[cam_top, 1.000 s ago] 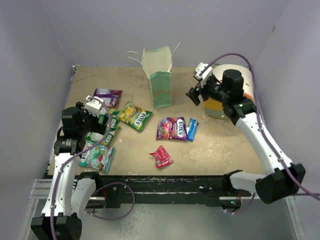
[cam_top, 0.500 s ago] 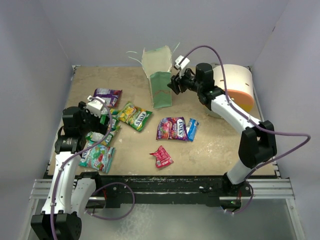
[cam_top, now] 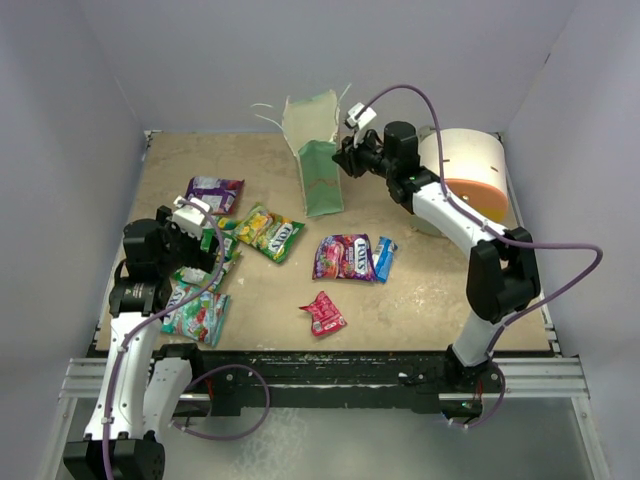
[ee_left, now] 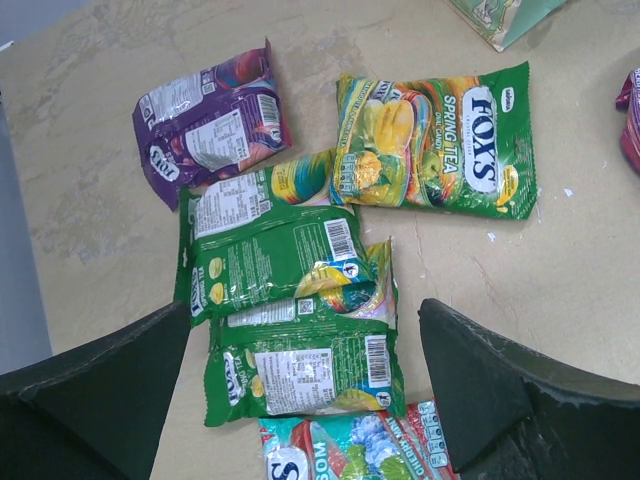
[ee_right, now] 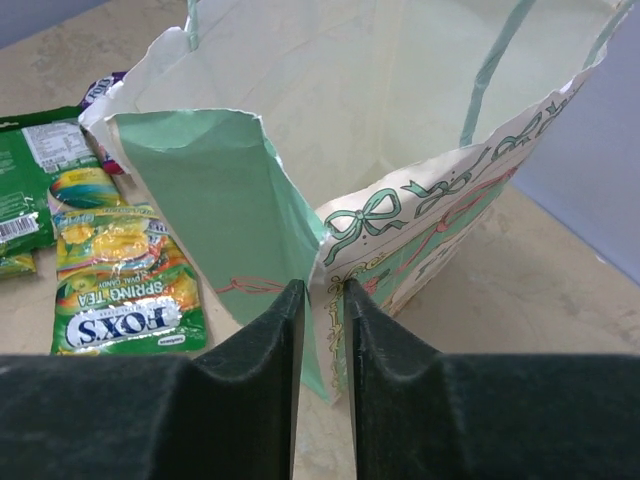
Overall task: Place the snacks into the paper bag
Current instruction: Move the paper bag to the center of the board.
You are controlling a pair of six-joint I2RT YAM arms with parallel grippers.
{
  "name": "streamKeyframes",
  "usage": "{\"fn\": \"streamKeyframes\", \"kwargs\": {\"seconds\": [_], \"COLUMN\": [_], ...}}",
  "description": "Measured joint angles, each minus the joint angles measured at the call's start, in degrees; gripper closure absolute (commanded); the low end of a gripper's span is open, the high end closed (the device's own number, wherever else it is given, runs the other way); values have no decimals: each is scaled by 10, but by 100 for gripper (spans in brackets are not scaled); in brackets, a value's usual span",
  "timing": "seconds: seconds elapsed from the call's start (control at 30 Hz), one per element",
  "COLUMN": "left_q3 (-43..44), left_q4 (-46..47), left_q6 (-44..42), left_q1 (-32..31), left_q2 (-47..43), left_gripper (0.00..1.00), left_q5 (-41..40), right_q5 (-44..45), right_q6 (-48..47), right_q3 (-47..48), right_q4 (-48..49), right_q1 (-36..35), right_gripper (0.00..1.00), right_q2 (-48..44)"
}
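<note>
The paper bag point(cam_top: 322, 165) stands upright at the back middle, pale green and cream, its mouth open. My right gripper point(cam_top: 345, 158) is at its right top corner; in the right wrist view its jaws point(ee_right: 322, 287) have closed down on the bag's point(ee_right: 230, 200) corner edge, with a thin gap left. My left gripper point(ee_left: 305, 320) hangs wide open over two green snacks point(ee_left: 270, 240) at the left. A purple packet point(ee_left: 210, 125), a green-yellow one point(ee_left: 435, 140) and a teal one point(ee_left: 350, 450) lie around them. Magenta point(cam_top: 343, 257), blue point(cam_top: 384, 258) and red point(cam_top: 323, 313) packets lie mid-table.
A white cylinder with an orange face point(cam_top: 465, 175) lies at the back right, just behind the right arm. Pale walls close the table on three sides. A black rail point(cam_top: 330, 365) runs along the near edge.
The right arm swung left from beside the white cylinder to the bag's corner, and its jaws narrowed onto the edge. The left gripper shifted slightly and stayed open.
</note>
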State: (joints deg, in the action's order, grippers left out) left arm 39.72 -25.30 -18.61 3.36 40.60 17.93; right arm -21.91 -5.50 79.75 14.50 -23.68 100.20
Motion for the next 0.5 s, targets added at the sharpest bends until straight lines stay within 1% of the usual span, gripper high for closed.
{"fn": "streamKeyframes", "kwargs": {"seconds": [0.2,0.5], "left_q3": [-2,-4], "left_q4": [0,0], "left_q6": [0,0], "left_q1": [0,0], "left_q2": [0,4], "left_gripper": [1,1], "left_q5": [6,15], "right_q5": [17,45], "right_q6": [9,10], "right_q3": [1,-10], "right_q4": [0,-2], "right_q1": [0,0], "right_gripper": [100,100], "right_q2": [0,-16]}}
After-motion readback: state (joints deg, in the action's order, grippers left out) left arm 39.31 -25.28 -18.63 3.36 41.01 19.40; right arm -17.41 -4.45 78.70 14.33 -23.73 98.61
